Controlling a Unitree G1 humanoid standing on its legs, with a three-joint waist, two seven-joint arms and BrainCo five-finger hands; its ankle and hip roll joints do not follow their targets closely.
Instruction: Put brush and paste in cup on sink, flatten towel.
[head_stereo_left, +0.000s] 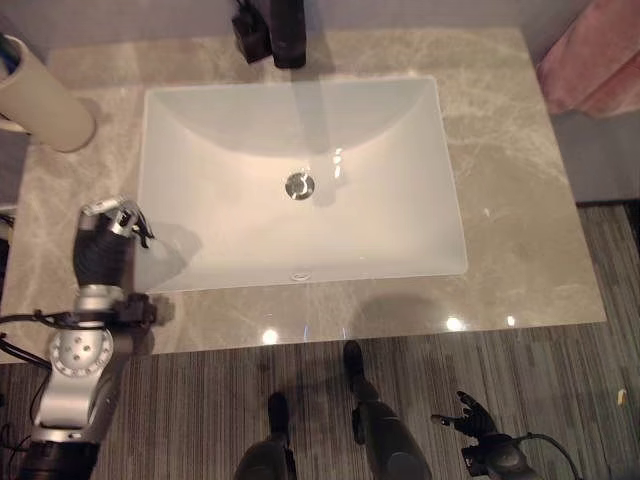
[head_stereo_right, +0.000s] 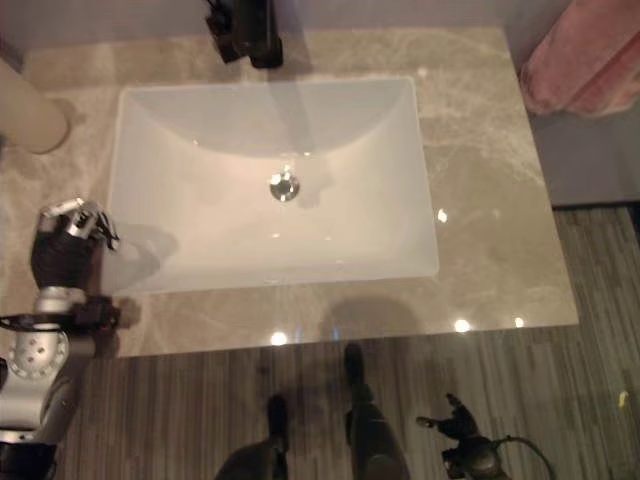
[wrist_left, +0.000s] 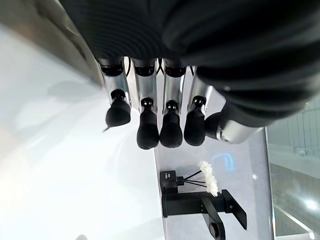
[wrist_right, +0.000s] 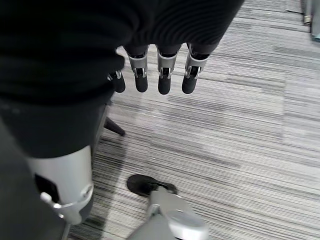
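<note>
Left eye view: cup (head_stereo_left: 40, 95) stands at the far left corner of the bench (head_stereo_left: 520, 220), something blue poking from its mouth, too small to identify. Pink towel (head_stereo_left: 590, 60) hangs bunched off the far right edge, not flattened. Brush and paste cannot be made out separately. Left hand (head_stereo_left: 118, 220) hovers at the near left rim of the sink (head_stereo_left: 300, 180), fingers curled closed, empty, well short of the cup. Right hand (head_stereo_left: 470, 415) hangs low over the floor, fingers loosely extended, empty. Judgement: towel step remains; right arm must lift toward it.

cup (head_stereo_left: 40, 95) cut by frame edge, pink towel (head_stereo_left: 592, 60) too — contents unclear
</note>
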